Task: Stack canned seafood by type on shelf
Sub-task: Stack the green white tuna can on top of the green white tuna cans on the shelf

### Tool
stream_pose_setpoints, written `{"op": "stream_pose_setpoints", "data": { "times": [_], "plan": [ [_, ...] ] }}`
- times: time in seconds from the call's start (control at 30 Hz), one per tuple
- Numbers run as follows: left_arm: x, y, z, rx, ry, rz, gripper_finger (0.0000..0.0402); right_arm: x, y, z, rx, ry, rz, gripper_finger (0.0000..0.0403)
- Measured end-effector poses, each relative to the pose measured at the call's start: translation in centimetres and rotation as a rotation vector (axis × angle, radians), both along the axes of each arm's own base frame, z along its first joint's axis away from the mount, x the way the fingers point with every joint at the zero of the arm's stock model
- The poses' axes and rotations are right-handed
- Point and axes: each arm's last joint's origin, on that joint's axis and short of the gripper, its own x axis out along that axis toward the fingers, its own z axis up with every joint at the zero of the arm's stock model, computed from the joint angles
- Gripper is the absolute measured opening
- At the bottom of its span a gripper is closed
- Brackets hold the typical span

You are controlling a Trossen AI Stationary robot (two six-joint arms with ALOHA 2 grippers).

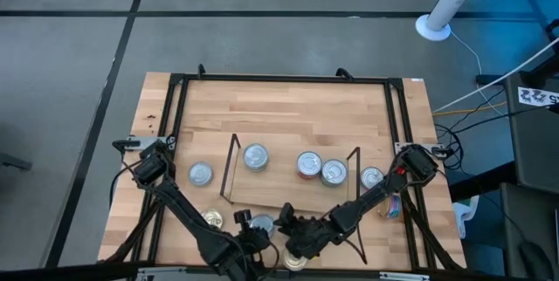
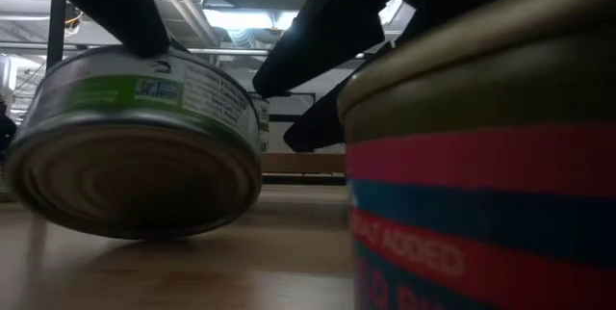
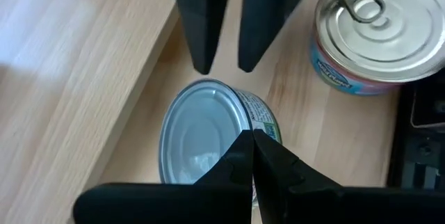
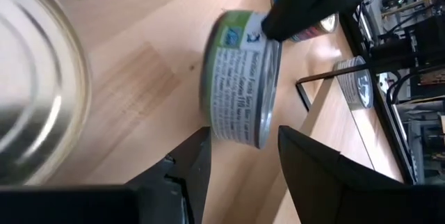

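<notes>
Green-labelled tin (image 4: 240, 78) tilted on the surface (image 1: 288, 106) at bottom centre, left hand (image 3: 252, 156) closed, pressing its rim, right hand (image 4: 240, 156) half open just short of it without gripping

A white post (image 1: 452, 2) stood on the grey floor (image 1: 70, 71) beyond the wooden tabletop (image 1: 288, 98); cables (image 1: 476, 102), perhaps power leads, trailed nearby.

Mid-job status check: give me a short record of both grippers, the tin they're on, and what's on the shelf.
left gripper: shut, tips pressing on the green-label tin's rim
right gripper: open, fingers just short of that tin, not clamped
green-label tin: tilted up on one edge, in front of the shelf
shelf: three tins on it
single tin: shelf's left part
paired tins: side by side, shelf's right part
</notes>
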Motion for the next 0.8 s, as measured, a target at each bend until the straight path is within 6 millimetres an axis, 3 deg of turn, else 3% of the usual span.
{"op": "stream_pose_setpoints", "data": {
  "times": [0.43, 0.8],
  "plan": [
    [0.4, 0.5, 0.0, -0.026, -0.009, 0.045, 0.0000, 0.0, -0.1, 0.0, 0.010, -0.002, -0.011, 0.0168],
    [-0.1, 0.9, 2.4, -0.055, -0.042, 0.036, 0.0000, 0.0, -0.1, 0.0, 0.010, -0.002, -0.010, 0.0168]
  ]
}}
